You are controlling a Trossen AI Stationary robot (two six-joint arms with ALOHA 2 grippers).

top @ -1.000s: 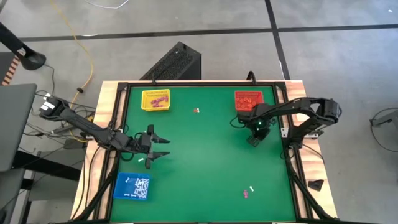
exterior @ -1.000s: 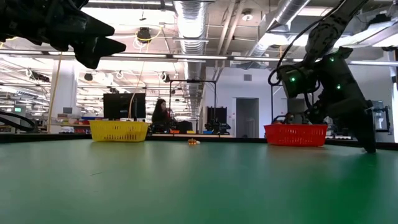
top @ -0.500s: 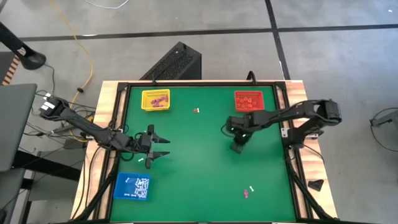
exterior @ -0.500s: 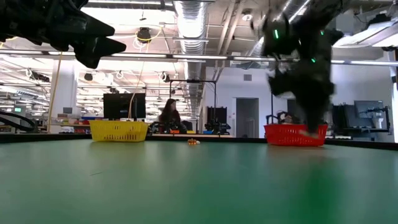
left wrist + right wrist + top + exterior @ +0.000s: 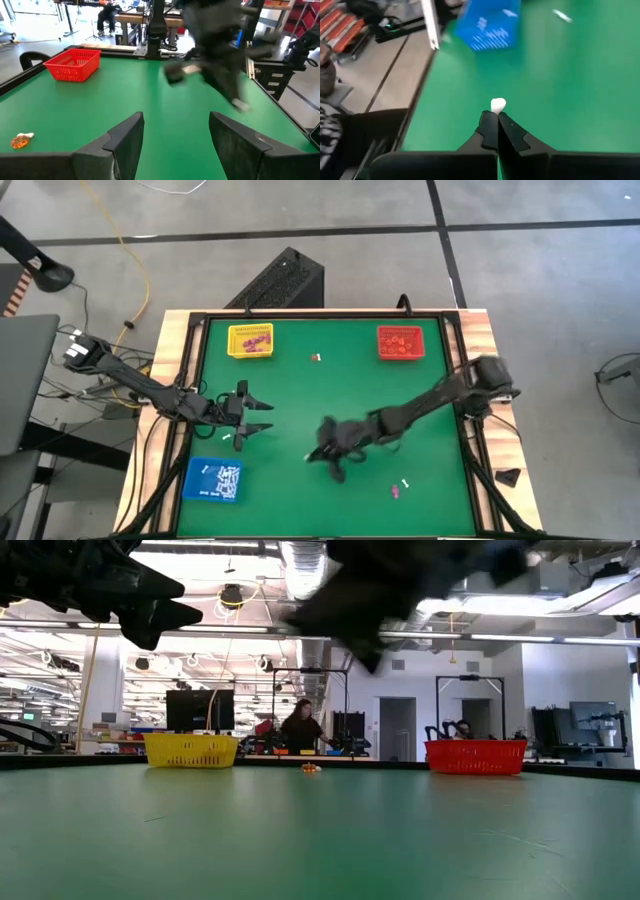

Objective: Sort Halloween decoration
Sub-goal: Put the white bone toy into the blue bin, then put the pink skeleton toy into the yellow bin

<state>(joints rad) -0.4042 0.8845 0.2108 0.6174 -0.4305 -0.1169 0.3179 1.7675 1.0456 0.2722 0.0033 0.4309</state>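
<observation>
At the table's centre, slightly toward six o'clock, the right gripper [image 5: 335, 458] has its dark fingers pressed tight together with a small white trinket [image 5: 498, 105] showing at their tips; whether it is pinched cannot be told. The left gripper [image 5: 262, 417] hangs over the nine o'clock side with jaws spread wide and empty, a white stick-like piece [image 5: 228, 437] just beside it.

Other decorations lie loose on the smooth green mat [image 5: 330, 400]: an orange-and-white piece [image 5: 315, 358] near twelve o'clock, a white one [image 5: 405, 482] and a purple-pink one [image 5: 395, 492] toward five o'clock. Square mesh-walled trays sit at the corners: yellow tray [image 5: 250, 340] at eleven, red tray [image 5: 400, 342] at one, blue tray [image 5: 214, 480] at seven holding white pieces.

A wooden border [image 5: 170, 360] frames the mat. Beyond it, a grey concrete floor; the low view shows a hall with ceiling ducts and a person [image 5: 299, 728] at a far bench.
</observation>
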